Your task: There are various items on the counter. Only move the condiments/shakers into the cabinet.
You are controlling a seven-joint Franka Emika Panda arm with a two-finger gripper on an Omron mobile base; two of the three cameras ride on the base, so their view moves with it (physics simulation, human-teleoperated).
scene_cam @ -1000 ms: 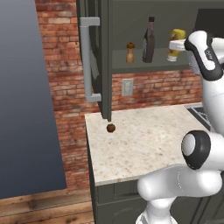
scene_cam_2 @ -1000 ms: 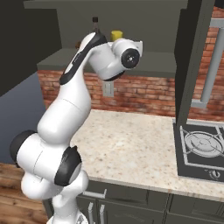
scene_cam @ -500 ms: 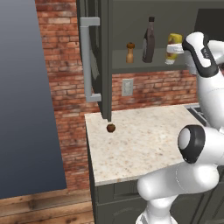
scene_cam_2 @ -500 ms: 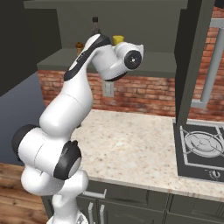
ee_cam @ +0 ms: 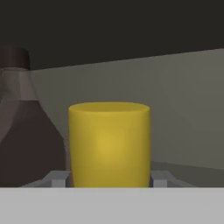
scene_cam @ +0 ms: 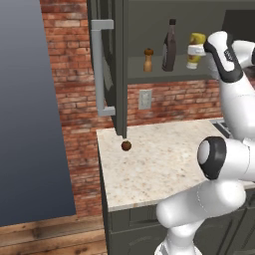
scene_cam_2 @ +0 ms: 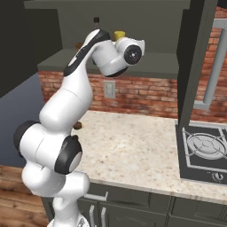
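On the cabinet (scene_cam: 114,60) shelf stand three condiments: one wooden shaker (scene_cam: 148,60), one dark bottle (scene_cam: 170,46), and one yellow squeeze bottle (scene_cam: 195,50) gripped by the claw (ee_cam: 109,179). One brown ball (scene_cam: 126,145) lies on the counter (scene_cam: 159,164) below the cabinet.

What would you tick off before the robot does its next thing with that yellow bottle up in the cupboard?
1. Yellow squeeze bottle over the cabinet shelf: ok.
2. Bottle upright: ok.
3. Hand fingers on both sides of the bottle: ok.
4. Bottle's base resting on the shelf: cannot tell.
5. Clear of the tall dark bottle beside it: ok.
6. Wooden shaker shelved, brown ball left on the counter: ok.
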